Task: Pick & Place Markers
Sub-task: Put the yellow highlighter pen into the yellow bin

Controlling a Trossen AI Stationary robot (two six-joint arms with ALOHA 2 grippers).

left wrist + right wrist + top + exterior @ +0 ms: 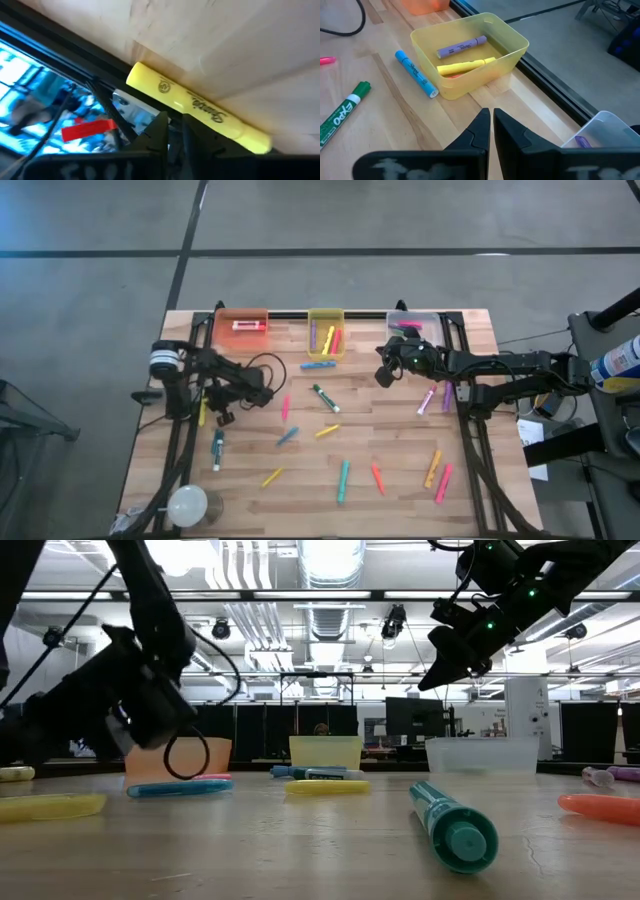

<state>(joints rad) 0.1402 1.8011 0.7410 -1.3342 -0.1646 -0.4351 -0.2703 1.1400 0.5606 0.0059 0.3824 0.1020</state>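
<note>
A wooden table (400,445) was seen from straight above, with markers scattered across it. Nearest the front edge, at about six o'clock, lay a teal marker (343,480), a red marker (378,478), a yellow marker (272,477), and, toward five o'clock, an orange marker (432,468) beside a pink marker (442,482). A pale round object (187,505) sat at the seven o'clock corner.

Around the middle lay a green-capped marker (324,398), another yellow one, a blue one and a pink one.

At nine o'clock the left gripper (222,416) was low over the table's left edge. Its wrist camera showed its fingers (161,131) drawn narrow just short of a yellow highlighter (197,106) lying on the wood at the table's edge.

At about two o'clock the right gripper (384,373) hung above the table, fingers (481,131) pressed together and holding nothing. Two purple markers (437,397) lay just beside that arm.

Along the far edge, from eleven to one o'clock, stood three bins: an orange bin (241,323) with a pink marker inside, a yellow bin (512,37) holding a purple marker, a yellow marker and a red marker, and a clear bin (426,319). A light blue marker (416,73) lay just beside the yellow bin.
</note>
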